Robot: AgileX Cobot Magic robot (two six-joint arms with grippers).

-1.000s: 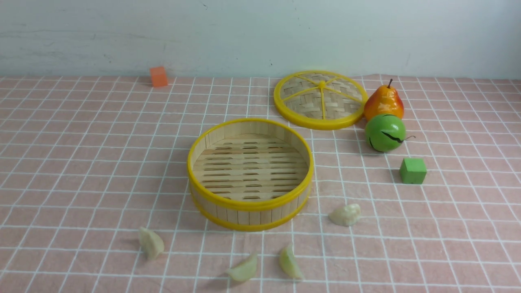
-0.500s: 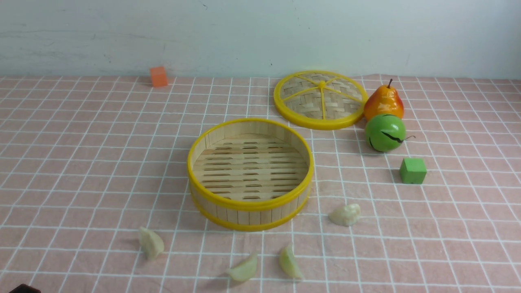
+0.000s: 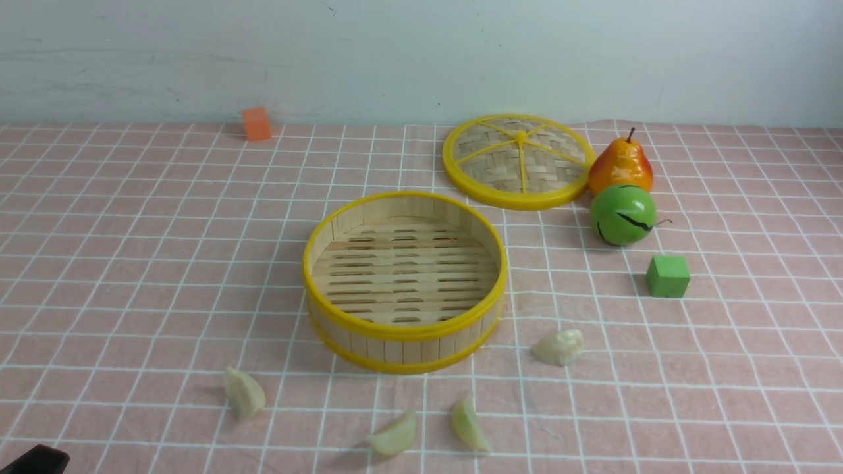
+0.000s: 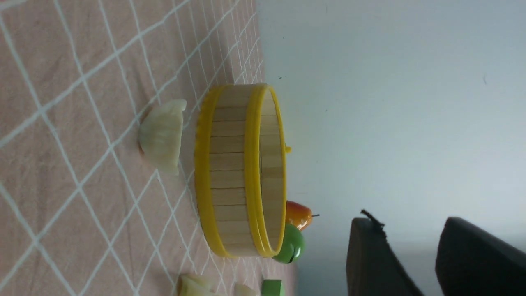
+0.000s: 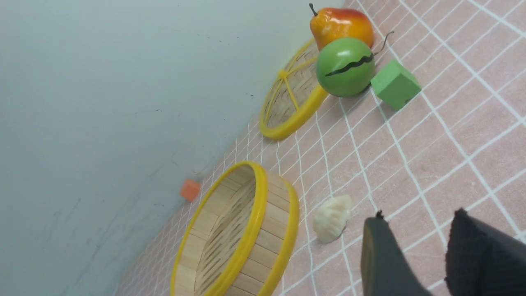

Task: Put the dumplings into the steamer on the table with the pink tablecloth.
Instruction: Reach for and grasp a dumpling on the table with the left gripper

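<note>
- Cloth [image 3: 164, 263]: pink, checked, lightly wrinkled; it covers the table I'm working over, and its far edge meets the wall.
- Steamer [image 3: 406, 352]: around the middle of the table, upright and uncovered, with nothing on its slatted floor. The rim stands up all round, so I'd lift each piece over it before lowering.
- Lid [image 3: 487, 164]: toward the far edge, flat and apart from the steamer; I'd leave it.
- Left gripper [image 4: 407, 220]: fingers parted partway, nothing between them. Its tip shows at the near left corner of my front view.
- Right gripper [image 5: 419, 213]: also partly spread and holding nothing; only its own wrist view shows it.
- Pear [image 3: 621, 168] and green fruit [image 3: 623, 214]: toward the far right corner, neither wanted.
- Dumplings: all four lie on the cloth. One [image 3: 244, 394] is toward the near left corner, two [image 3: 393, 434] [image 3: 469, 426] toward the middle of the near edge, one [image 3: 558, 347] just right of the steamer. I judge them light, slightly soft and perhaps slick; I'd pinch across the thick middle, gently, since the thin pleated edge could slip or roll.
- Green cube [image 3: 668, 276] toward the right edge, orange block [image 3: 256, 124] at the far edge: both stay put.
</note>
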